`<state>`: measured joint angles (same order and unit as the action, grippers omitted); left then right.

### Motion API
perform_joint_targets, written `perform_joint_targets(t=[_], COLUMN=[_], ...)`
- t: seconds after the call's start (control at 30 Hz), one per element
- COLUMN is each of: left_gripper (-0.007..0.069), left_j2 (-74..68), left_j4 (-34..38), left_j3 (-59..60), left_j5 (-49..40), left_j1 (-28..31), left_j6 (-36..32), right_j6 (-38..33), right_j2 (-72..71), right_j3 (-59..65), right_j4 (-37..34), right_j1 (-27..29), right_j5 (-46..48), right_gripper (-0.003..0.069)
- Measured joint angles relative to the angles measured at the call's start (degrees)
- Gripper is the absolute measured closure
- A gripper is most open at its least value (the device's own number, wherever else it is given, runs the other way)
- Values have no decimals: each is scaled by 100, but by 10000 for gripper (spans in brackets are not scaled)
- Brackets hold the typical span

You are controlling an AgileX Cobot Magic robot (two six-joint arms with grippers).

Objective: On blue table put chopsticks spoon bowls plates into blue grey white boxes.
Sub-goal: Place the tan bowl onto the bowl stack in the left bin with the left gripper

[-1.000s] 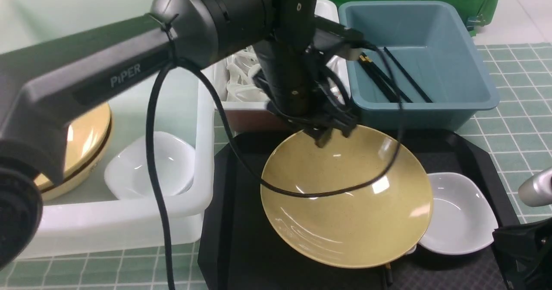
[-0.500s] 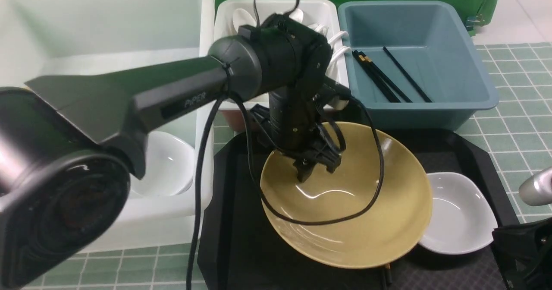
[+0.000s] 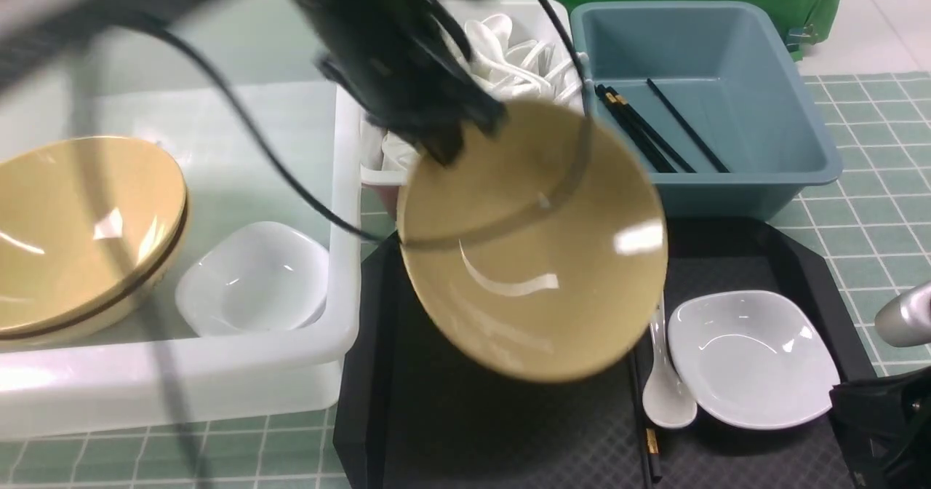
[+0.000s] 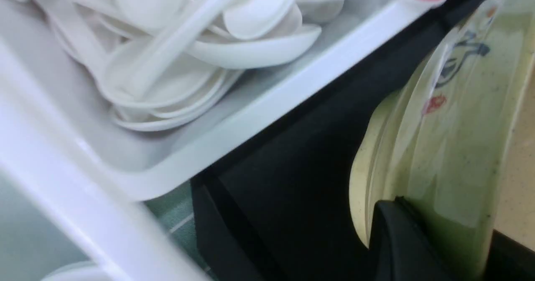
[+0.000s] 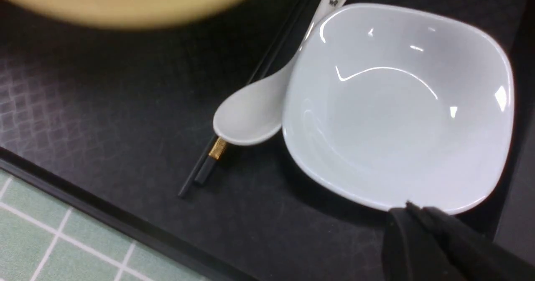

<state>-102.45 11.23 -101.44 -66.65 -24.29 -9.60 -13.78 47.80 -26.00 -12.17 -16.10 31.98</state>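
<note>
Left pincer (image 3: 445,147) clamped on tilted bowl (image 3: 531,271) rim; right pincer (image 5: 411,214) closed on white bowl's rim. Advise clearing tub (image 3: 348,183) wall, then nesting onto stacked bowls (image 3: 80,227).

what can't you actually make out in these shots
- Left pincer: front view, motion blur smears its grip on the tan bowl.
- Chopsticks on the black tray: front and right wrist views, far ends hidden under the spoon and that bowl.
- Right pincer: right wrist view, cut off by the bottom edge; jaws not shown.
- Stacked bowls in the white tub: front view, left edge crops them; count unclear.
</note>
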Motion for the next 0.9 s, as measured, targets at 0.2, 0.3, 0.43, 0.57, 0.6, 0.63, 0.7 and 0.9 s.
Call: perform_joint_targets(t=[0.2, 0.3, 0.43, 0.57, 0.6, 0.63, 0.7, 0.9], left_gripper=[618, 618, 618, 618, 618, 618, 618, 575], left_j2=[1194, 1618, 1812, 1797, 1793, 1793, 1793, 1786], left_j4=[147, 37, -100, -177, -187, -210, -248, -483], left_j3=[0, 82, 575, 1170, 1362, 1492, 1647, 2637], left_j5=[-148, -206, -206, -121, -49, 54, 164, 1098], left_j1=[1600, 2611, 4116, 4808, 4920, 5002, 5054, 5086], left_j6=[-76, 69, 332, 367, 367, 385, 451, 660], right_j6=[0, 0, 23, 41, 41, 41, 41, 45], right_j2=[0, 0, 0, 0, 0, 0, 0, 0], right_j3=[0, 0, 0, 0, 0, 0, 0, 0], right_j4=[0, 0, 0, 0, -7, -6, -14, -67], right_j1=[0, 0, 0, 0, 0, 0, 0, 0], right_j5=[0, 0, 0, 0, -18, -26, -46, -65], right_gripper=[610, 610, 610, 610, 610, 610, 610, 610])
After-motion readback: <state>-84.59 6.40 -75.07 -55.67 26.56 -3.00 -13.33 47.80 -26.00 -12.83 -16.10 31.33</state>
